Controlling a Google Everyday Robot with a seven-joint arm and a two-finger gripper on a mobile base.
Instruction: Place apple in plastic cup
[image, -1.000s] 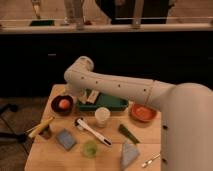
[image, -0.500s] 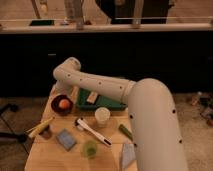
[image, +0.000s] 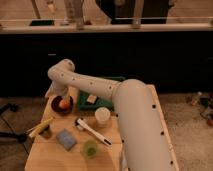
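The apple (image: 64, 103), small and orange-red, lies in a dark red bowl (image: 56, 109) at the table's left rear. The plastic cup (image: 90, 148), short and translucent green, stands near the front middle of the table. My white arm reaches from the lower right across the table to the far left. Its gripper (image: 52, 93) hangs over the bowl, close to the apple, open and holding nothing.
A white cup (image: 102, 116) stands mid-table in front of a green tray (image: 96, 100). A white-handled brush (image: 93, 131), a blue sponge (image: 66, 139) and a yellow object (image: 39, 128) lie on the wooden table (image: 50, 157). A dark counter runs behind.
The arm has swung further left and now covers the table's right side. Its gripper end has come down over the dark bowl. The apple and the cups have not moved.
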